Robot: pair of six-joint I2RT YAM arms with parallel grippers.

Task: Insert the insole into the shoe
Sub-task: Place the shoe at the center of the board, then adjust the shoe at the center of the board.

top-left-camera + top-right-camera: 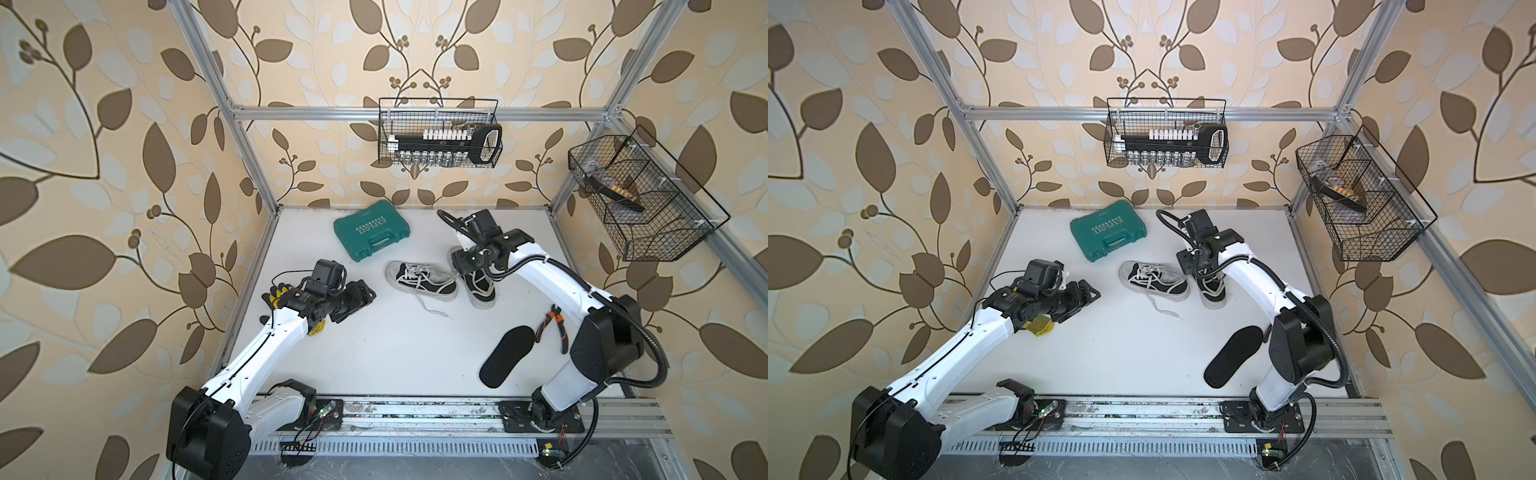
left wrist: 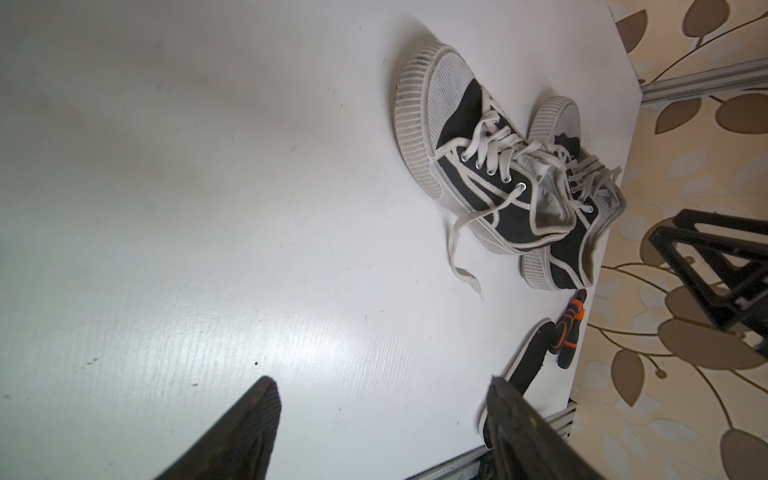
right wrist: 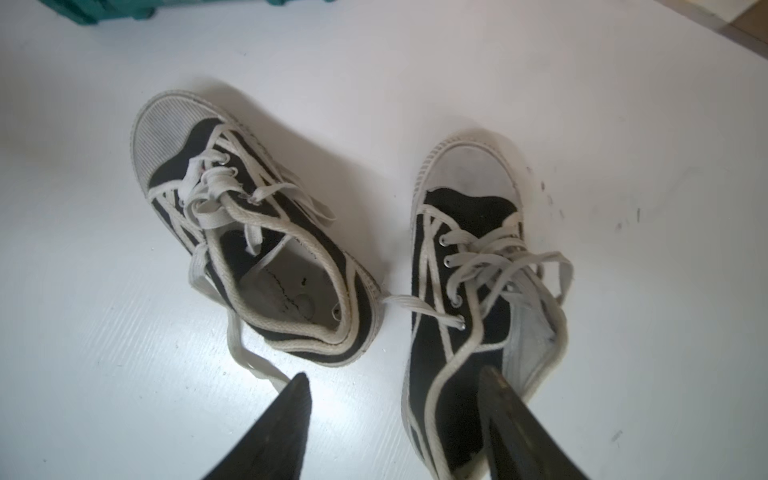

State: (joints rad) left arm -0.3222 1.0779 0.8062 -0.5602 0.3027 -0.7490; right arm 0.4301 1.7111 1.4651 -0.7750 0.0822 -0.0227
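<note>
Clock is read on a top view: 12 = back wall, 6 = arm bases.

Insole (image 1: 507, 355): black, flat on the white table (image 1: 395, 353) at about 4 o'clock, long axis running 7-to-1. Neither arm touches it and it is not in a shoe. Pliers (image 1: 557, 320) with orange-black handles sit just beside its 1 o'clock end; contact cannot tell.

Shoe A (image 1: 419, 282): black canvas, white sole, upright near table centre, toe to 10 o'clock, heel to 4. Mouth faces up; the right wrist view shows a pale bare footbed inside. A loose lace (image 1: 430, 309) trails on the table toward 5 o'clock.

Shoe B (image 1: 482, 291): same kind, just beside A at its 3 o'clock, toe to 11, heel to 5.

Right gripper (image 3: 395, 374): over shoe B's heel end, jaws apart at a medium gap, nothing clamped. One finger (image 3: 511, 415) is over B's mouth, the other over bare table between the two shoes. Contact with B's collar cannot tell.

Left gripper (image 2: 382, 380): at 9 o'clock above the table, jaws wide, empty, pointing toward 3 o'clock, well apart from the shoes. A yellow-black glove (image 1: 274, 297) lies under the left arm.

Teal tool case (image 1: 371, 235): closed, at 11 o'clock near the back edge.

Wire basket (image 1: 388, 137) on the back wall holds a socket rack (image 1: 444, 143). Second wire basket (image 1: 665, 241) hangs on the wall at 2 o'clock.
</note>
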